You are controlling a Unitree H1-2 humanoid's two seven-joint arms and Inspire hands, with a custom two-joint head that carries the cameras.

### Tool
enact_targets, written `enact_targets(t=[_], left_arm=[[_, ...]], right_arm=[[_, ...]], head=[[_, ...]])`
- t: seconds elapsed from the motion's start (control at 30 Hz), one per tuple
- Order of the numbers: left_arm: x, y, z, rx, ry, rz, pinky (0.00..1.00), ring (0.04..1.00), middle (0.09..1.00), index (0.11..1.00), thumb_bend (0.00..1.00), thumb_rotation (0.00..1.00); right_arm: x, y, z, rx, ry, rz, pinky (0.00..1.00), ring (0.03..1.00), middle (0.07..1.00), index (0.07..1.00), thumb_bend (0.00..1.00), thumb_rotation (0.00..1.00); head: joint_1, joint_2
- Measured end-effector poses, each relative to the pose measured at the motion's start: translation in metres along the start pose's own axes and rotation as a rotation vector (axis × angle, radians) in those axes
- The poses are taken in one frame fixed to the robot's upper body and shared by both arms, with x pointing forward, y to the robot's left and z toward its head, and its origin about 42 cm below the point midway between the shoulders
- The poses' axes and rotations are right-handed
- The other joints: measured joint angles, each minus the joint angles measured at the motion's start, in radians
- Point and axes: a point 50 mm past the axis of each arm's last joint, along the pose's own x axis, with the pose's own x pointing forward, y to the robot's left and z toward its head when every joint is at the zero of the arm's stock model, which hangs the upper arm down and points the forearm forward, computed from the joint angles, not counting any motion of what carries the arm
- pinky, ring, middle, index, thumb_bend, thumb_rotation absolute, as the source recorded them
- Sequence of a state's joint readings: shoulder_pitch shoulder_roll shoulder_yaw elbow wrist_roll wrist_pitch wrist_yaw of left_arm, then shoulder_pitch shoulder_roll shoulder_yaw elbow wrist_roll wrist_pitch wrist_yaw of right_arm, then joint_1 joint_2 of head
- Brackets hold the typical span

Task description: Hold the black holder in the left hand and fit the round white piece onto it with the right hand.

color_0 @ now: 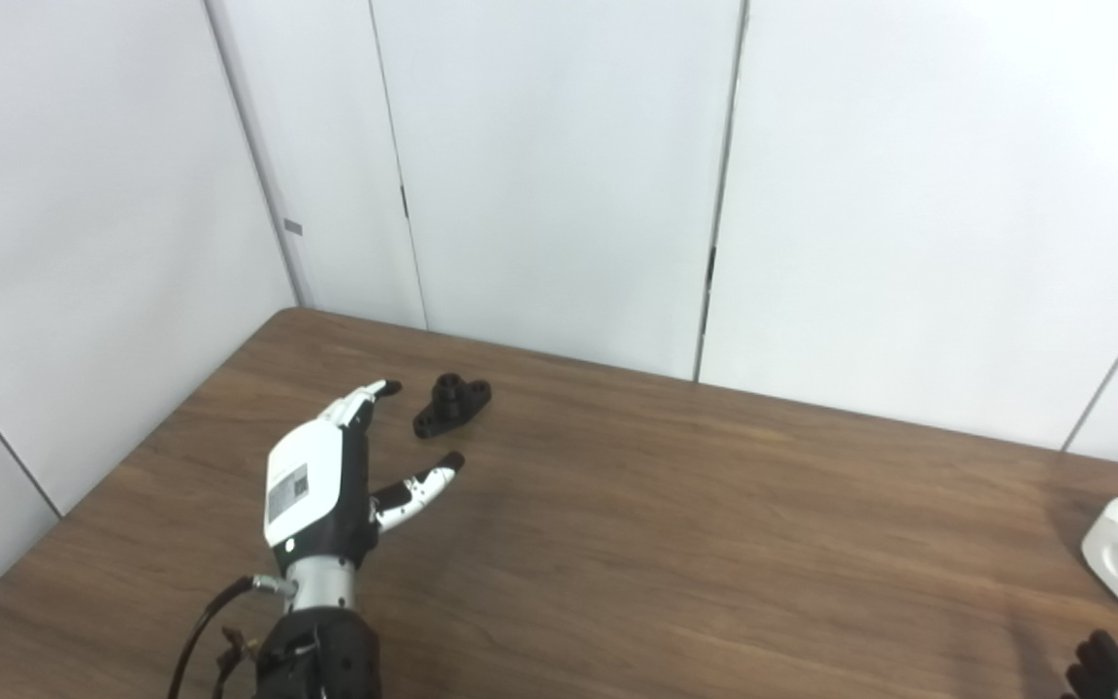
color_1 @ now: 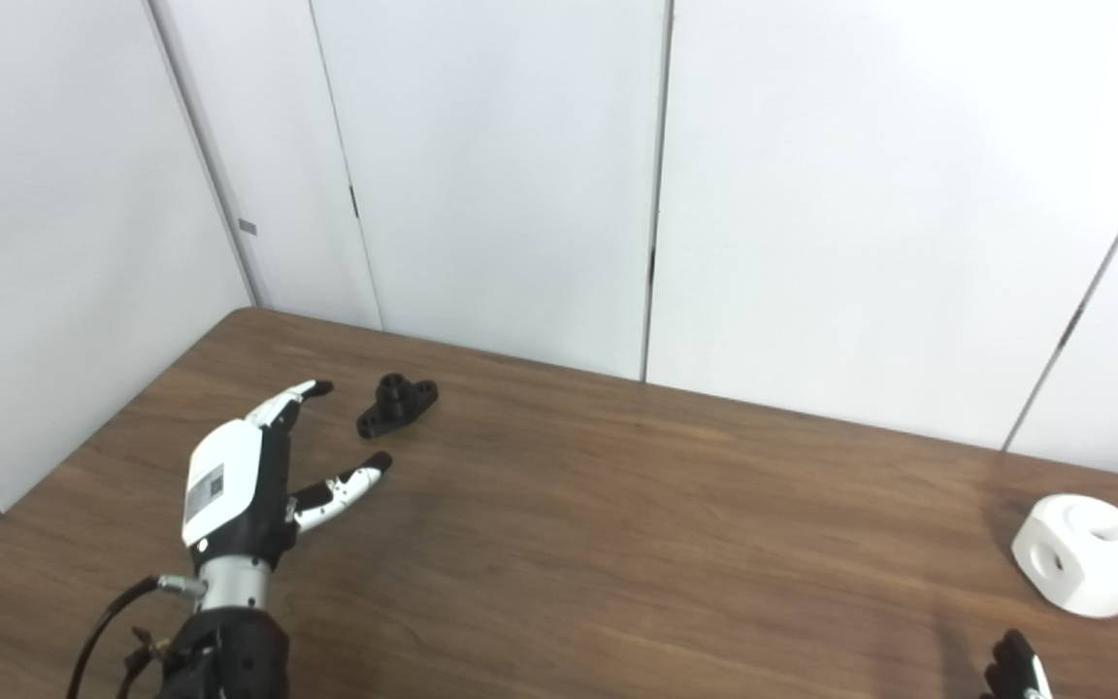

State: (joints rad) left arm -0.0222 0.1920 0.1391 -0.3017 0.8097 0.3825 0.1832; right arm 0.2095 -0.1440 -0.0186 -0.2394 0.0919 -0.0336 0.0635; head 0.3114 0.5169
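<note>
Worktop (color_0: 675,505): a dark wood-grain table, its far edge running along white wall panels (color_0: 559,165) and its far left corner tucked where two of those walls meet.

Black holder (color_0: 451,404): lying on the worktop near the far left corner, a small dark piece with a raised round boss in the middle and a flat ear at each end. Nothing is touching it.

Left hand (color_0: 326,481): over the left part of the worktop, coming up from the near edge, white back plate facing up and to the left. It is spread wide and holds nothing. The fingers (color_0: 365,396) reach toward the far edge, their dark tips just beside the holder on its left, with a gap between. The thumb (color_0: 420,487) juts out to the right, on the near side of the holder and also clear of it.

Round white piece (color_1: 1085,554): resting on the worktop near the right edge, well apart from the holder. It is a chunky white block with rounded corners and round holes in its faces, one on top and one on the side toward the left.

Right hand (color_1: 1013,668): only dark fingertips poke in at the near right corner, on the near side of the white piece and not touching it. Whether it is spread or curled, I cannot tell from so little.
</note>
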Motion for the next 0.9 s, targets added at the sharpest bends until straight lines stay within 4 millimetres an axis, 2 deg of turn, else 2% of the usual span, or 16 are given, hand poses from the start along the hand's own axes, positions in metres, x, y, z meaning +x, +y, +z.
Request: enact_targets(t=[0.27, 0.47, 0.9], left_arm=[[0.027, -0.012, -0.001, 0.045, 0.008, -0.021, 0.86, 0.894, 0.861, 0.804, 0.79, 0.41], [0.051, -0.016, 0.002, 0.114, 0.005, -0.034, 0.97, 0.914, 0.871, 0.805, 0.79, 0.43], [0.086, -0.037, -0.007, 0.196, 0.063, -0.106, 0.97, 0.915, 0.861, 0.794, 0.8, 0.46]], right_arm=[[-0.001, 0.002, 0.0, 0.003, 0.0, 0.001, 1.0, 1.0, 1.0, 1.0, 0.47, 1.0], [-0.002, 0.002, 0.0, 0.009, -0.001, 0.003, 1.0, 1.0, 1.0, 1.0, 0.45, 1.0], [-0.004, 0.003, 0.001, -0.002, -0.001, -0.01, 1.0, 1.0, 1.0, 1.0, 0.46, 1.0]], head=[[-0.012, 0.005], [-0.017, 0.012], [-0.026, 0.009]])
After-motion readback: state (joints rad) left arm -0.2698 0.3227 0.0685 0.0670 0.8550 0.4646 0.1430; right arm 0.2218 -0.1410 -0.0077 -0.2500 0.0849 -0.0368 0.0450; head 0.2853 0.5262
